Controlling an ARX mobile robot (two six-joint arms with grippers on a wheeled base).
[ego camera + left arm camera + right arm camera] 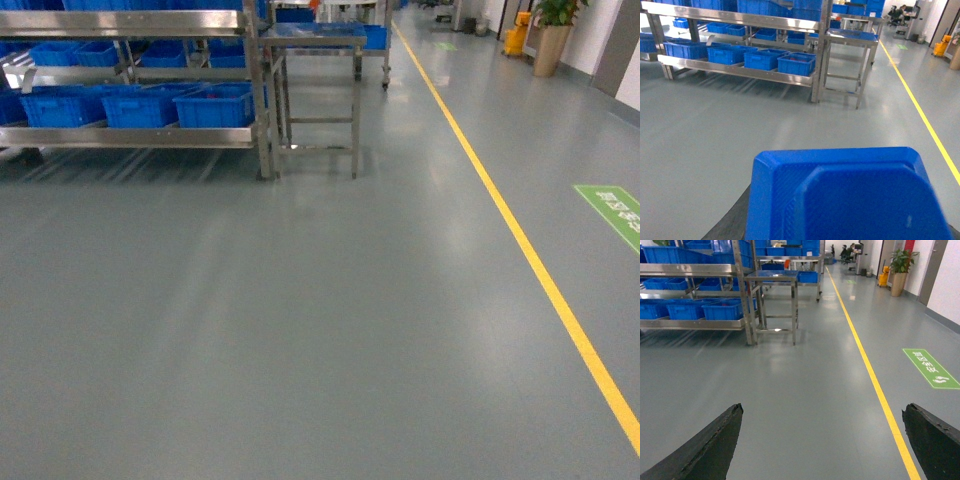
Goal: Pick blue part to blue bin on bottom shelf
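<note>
The blue part (850,200) fills the lower half of the left wrist view, and my left gripper (840,225) is shut on it; one dark finger (730,222) shows at its left edge. Far ahead, several blue bins (762,59) stand in a row on the bottom shelf (740,70) of a steel rack. In the head view the bins (215,108) and the shelf rail (130,137) sit at the top left, with no gripper in sight. My right gripper (822,410) is open, holds nothing and hangs over bare floor.
A small steel table (312,40) stands just right of the rack. A yellow floor line (520,240) runs diagonally on the right, with a green floor sign (612,212) beyond it. A potted plant (548,45) stands far back. Grey floor lies between me and the rack.
</note>
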